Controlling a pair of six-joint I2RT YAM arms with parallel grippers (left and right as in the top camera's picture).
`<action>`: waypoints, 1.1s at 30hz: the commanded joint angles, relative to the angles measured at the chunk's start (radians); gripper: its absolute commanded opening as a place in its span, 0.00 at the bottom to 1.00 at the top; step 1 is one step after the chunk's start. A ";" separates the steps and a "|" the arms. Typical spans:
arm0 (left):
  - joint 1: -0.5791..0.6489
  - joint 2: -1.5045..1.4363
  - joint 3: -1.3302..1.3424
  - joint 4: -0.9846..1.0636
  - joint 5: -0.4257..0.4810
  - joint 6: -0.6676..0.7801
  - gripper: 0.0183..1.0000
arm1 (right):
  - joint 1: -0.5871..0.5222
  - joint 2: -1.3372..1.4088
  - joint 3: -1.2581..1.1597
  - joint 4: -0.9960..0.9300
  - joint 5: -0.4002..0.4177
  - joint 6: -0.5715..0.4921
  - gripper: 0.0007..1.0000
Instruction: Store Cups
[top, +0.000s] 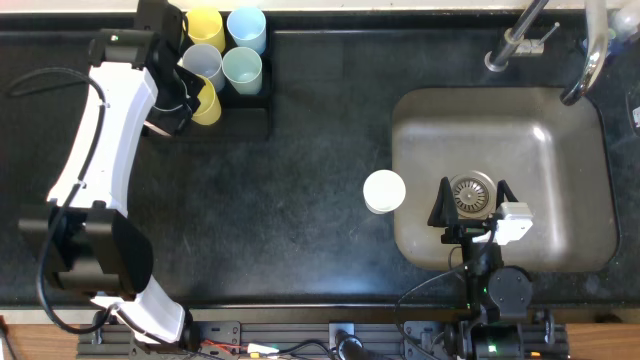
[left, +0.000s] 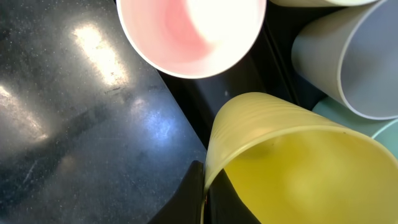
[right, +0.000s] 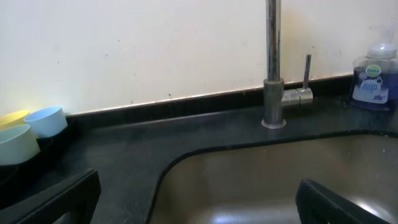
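Note:
A black tray (top: 252, 122) at the counter's back left holds upright cups: yellow (top: 204, 28), blue (top: 246, 28), grey (top: 200, 62) and teal (top: 242, 70). My left gripper (top: 192, 97) is shut on the rim of a second yellow cup (top: 209, 105), which leans tilted over the tray's left part. In the left wrist view the fingers (left: 198, 196) pinch that yellow cup (left: 292, 168), with a pink cup (left: 189, 31) just beyond and the grey cup (left: 367, 56) beside it. A white cup (top: 384, 191) stands on the counter by the sink. My right gripper (top: 470, 203) hangs open over the sink.
The steel sink (top: 560, 150) takes up the right side, with a faucet (top: 520, 35) behind it and a soap bottle (right: 375, 78) at the back right. Dark counter (top: 300, 220) lies between the tray and the sink.

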 joint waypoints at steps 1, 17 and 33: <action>0.027 0.040 -0.008 0.002 0.008 -0.011 0.02 | -0.003 -0.009 -0.013 0.005 -0.004 0.005 1.00; 0.025 0.134 -0.008 0.055 0.018 -0.011 0.02 | -0.003 -0.009 -0.013 0.005 -0.004 0.005 1.00; 0.024 0.127 -0.008 0.050 0.017 -0.007 0.93 | -0.003 -0.009 -0.013 0.006 -0.004 0.005 1.00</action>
